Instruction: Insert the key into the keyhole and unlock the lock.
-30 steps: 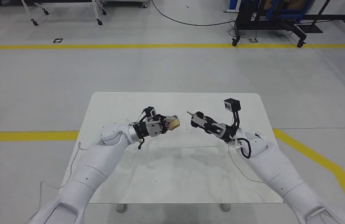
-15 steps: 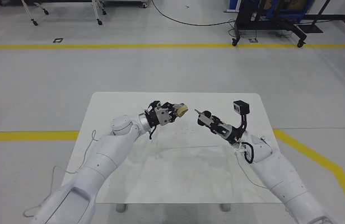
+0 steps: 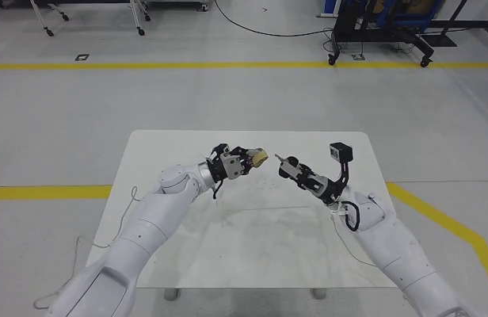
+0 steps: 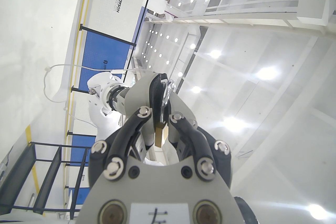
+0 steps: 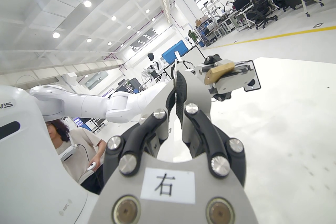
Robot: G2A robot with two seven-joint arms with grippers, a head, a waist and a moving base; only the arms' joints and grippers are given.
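though apart, key [image 3: 278, 158] near lock [image 3: 259, 158]

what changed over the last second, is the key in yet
The left gripper carried the lock farther out over the table and toward the right arm. The right gripper, with the key, drew back slightly to its own side. Both stay shut on their loads, and the key is still outside the lock.
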